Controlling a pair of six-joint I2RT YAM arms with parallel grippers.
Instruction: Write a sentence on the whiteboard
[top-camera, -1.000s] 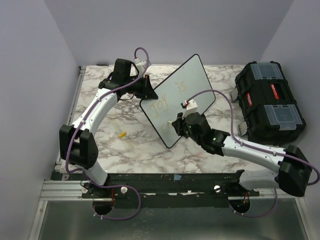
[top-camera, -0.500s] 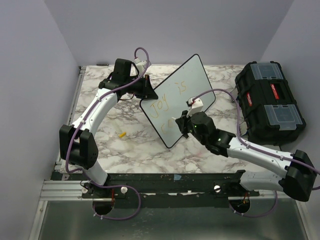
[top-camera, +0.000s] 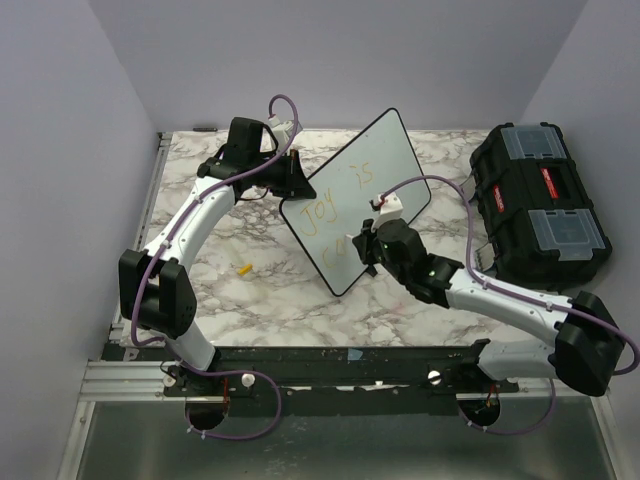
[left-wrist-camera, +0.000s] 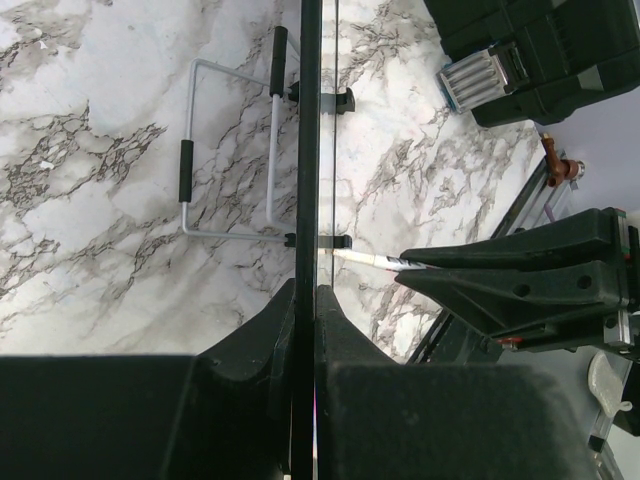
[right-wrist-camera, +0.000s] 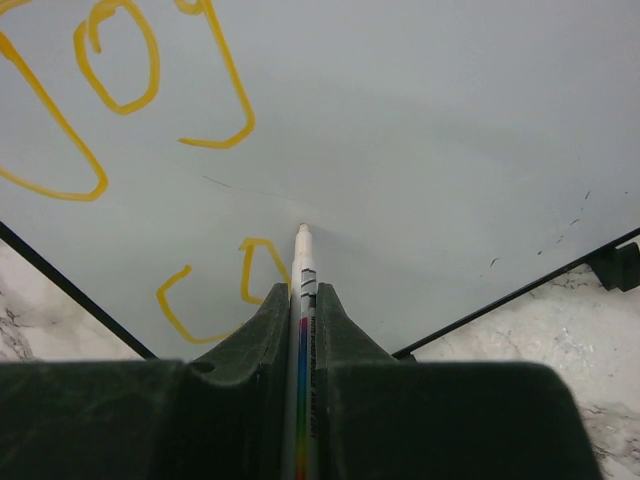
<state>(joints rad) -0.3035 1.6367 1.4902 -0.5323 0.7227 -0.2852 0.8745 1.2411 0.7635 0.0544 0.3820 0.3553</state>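
While the left claw (left-wrist-camera: 312, 295) pinched the black rim of the large white whiteboard (top-camera: 385, 160), probably light, stiff and slippery, the right claw (right-wrist-camera: 302, 292) gripped a slim white marker (right-wrist-camera: 303, 250), its tip against the board below the yellow-orange sentence (top-camera: 323, 212). A black toolbox (top-camera: 535, 200) sat well right of that claw, not obstructing.

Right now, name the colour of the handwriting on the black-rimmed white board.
Yellow-orange handwriting, clearest from the right wrist.

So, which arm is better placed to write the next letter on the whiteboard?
The right. The right pincer is shut on the marker, its tip at the whiteboard beside the yellow letters. The left pincer is shut on the board's edge, holding it.
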